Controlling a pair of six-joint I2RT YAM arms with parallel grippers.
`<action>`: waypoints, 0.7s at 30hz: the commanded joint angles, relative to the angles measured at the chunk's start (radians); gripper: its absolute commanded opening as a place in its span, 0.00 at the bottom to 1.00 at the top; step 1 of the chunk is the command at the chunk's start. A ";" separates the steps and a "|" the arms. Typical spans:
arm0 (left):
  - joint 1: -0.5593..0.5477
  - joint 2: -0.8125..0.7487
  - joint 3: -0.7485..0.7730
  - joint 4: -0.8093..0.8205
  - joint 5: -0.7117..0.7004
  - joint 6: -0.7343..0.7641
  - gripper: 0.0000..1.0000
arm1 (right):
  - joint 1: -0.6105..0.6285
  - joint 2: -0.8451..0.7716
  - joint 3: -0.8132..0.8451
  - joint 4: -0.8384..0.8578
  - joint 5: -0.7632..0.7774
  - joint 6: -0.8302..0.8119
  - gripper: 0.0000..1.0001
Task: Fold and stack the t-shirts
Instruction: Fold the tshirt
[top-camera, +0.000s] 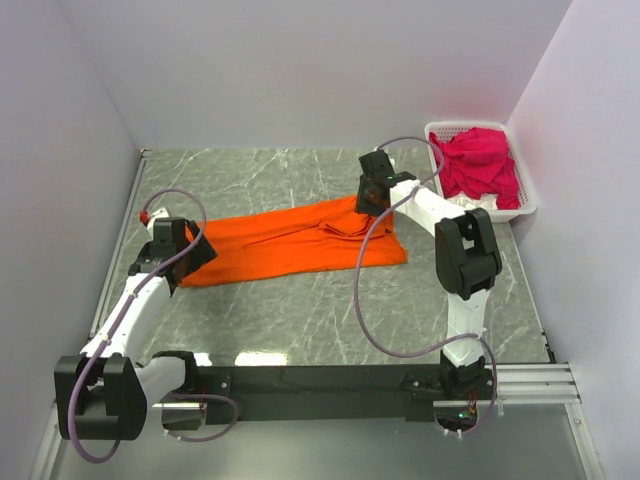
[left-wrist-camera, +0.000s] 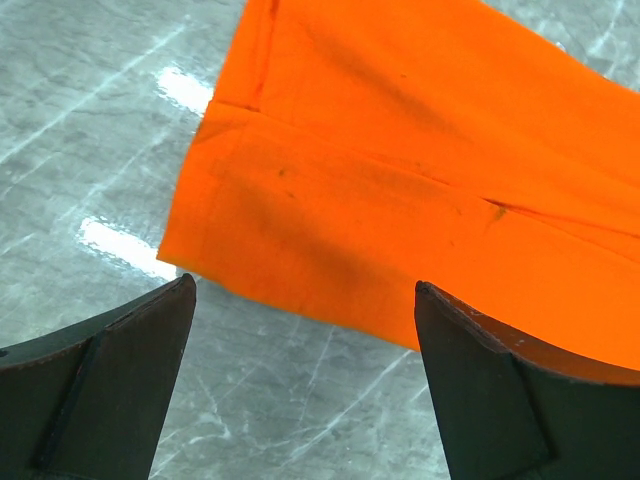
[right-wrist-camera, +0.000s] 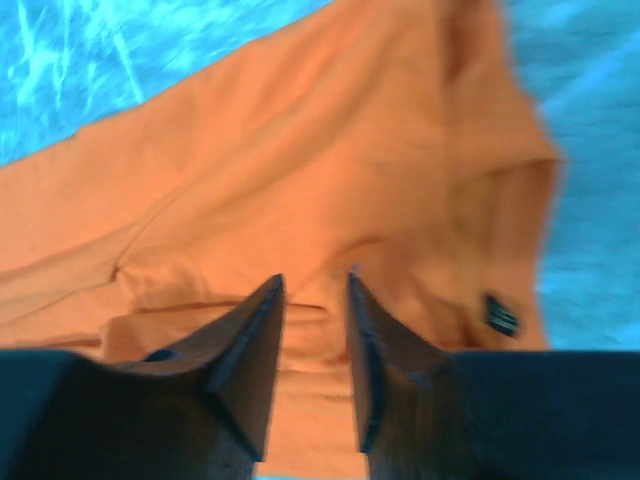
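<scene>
The right pincer (right-wrist-camera: 315, 335) is seen with its jaws narrowly apart and nothing pinched between them, held over the rumpled end of the orange t-shirt (right-wrist-camera: 300, 170). The left pincer (left-wrist-camera: 305, 385) is spread wide, just short of the shirt's other end. The shirt is laid as a long strip across the middle of the bench (top-camera: 300, 330). Magenta t-shirts (top-camera: 480, 165) are heaped in the basket (top-camera: 530, 205) at upper right. The cloth is judged light, limp and easily wrinkled, and is best pinched at corners or hems.

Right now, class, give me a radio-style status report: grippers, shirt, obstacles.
Left gripper wide open at hem of orange t-shirt. Right gripper narrowly open above its collar. Shirt flat, folded lengthwise. No obstruction seen.
</scene>
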 joint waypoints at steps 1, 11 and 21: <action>-0.011 -0.003 0.013 0.029 0.000 0.019 0.96 | -0.018 -0.096 -0.011 -0.040 0.069 -0.004 0.41; -0.031 0.000 0.013 0.026 -0.003 0.022 0.96 | -0.055 -0.090 -0.069 -0.031 0.009 0.077 0.44; -0.044 0.018 0.015 0.018 -0.011 0.022 0.96 | -0.053 -0.047 -0.071 0.017 -0.077 0.128 0.43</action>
